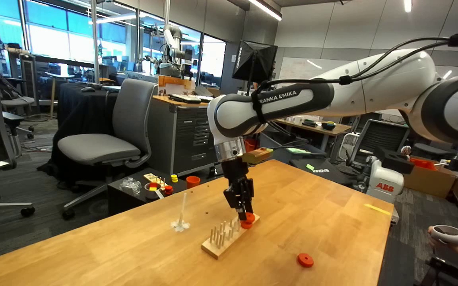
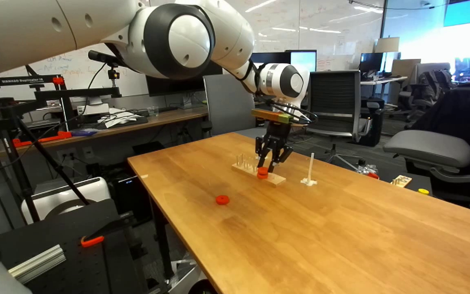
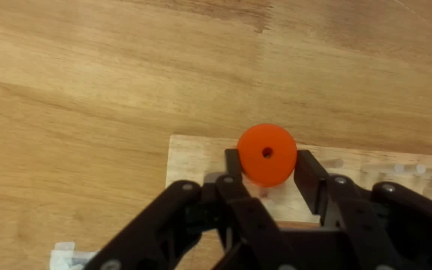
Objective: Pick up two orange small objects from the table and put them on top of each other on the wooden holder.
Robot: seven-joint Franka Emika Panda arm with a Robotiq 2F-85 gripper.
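End effector (image 3: 267, 159) gripping an orange disc (image 3: 267, 140) above a second disc (image 1: 246, 225) that appears to rest on the holder (image 2: 276, 180); third disc (image 1: 305, 260) on desk (image 1: 332, 222), well apart from end effector.

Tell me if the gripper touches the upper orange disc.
Touching: in the wrist view the gripper has its fingertips against opposite sides of the upper orange disc.

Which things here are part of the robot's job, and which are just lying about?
Part of the job:
gripper, closed on the upper orange disc
lower orange disc, beneath it
wooden holder
table

Seemingly just around:
loose orange disc, perhaps spare, since two are at the holder
standing pale rod
yellow strip
orange cup
gray chair
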